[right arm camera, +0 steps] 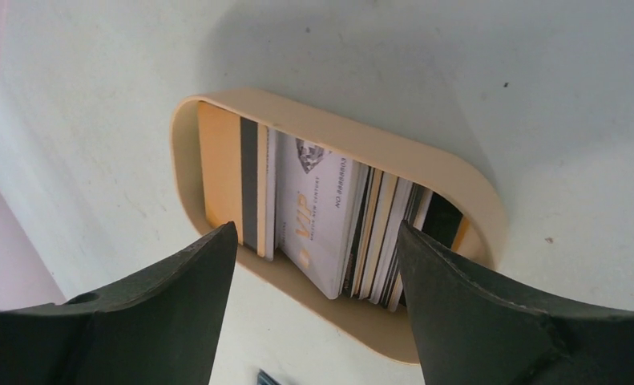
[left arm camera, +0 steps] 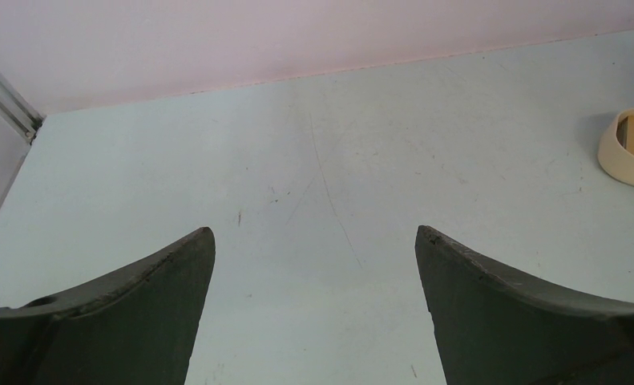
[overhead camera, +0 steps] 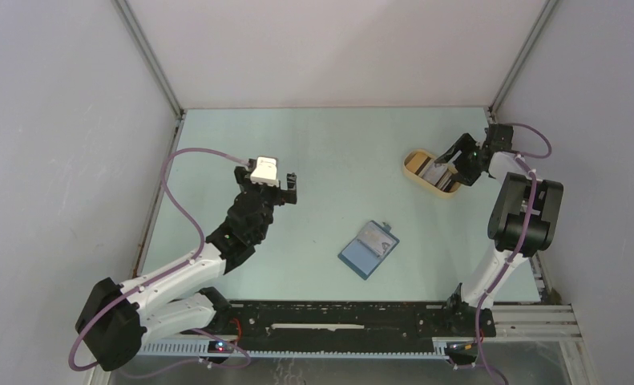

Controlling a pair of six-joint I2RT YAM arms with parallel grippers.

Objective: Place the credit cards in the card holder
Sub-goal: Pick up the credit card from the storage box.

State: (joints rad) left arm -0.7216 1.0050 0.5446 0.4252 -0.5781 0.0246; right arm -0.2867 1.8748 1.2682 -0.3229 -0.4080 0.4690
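Observation:
The credit cards stand on edge as a packed stack in a tan oval tray; a whitish one marked VIP faces the camera. My right gripper hangs open just above that stack with its fingers either side of the cards, gripping nothing. From above, the right gripper sits over the tray at the back right. The card holder, a teal-blue wallet, lies opened flat mid-table, with a pale card on its far half. My left gripper is wide open and empty over bare table at the left.
The tray's end shows at the right edge of the left wrist view. Grey walls close the table on three sides, with a metal post at the back left corner. A black rail runs along the near edge.

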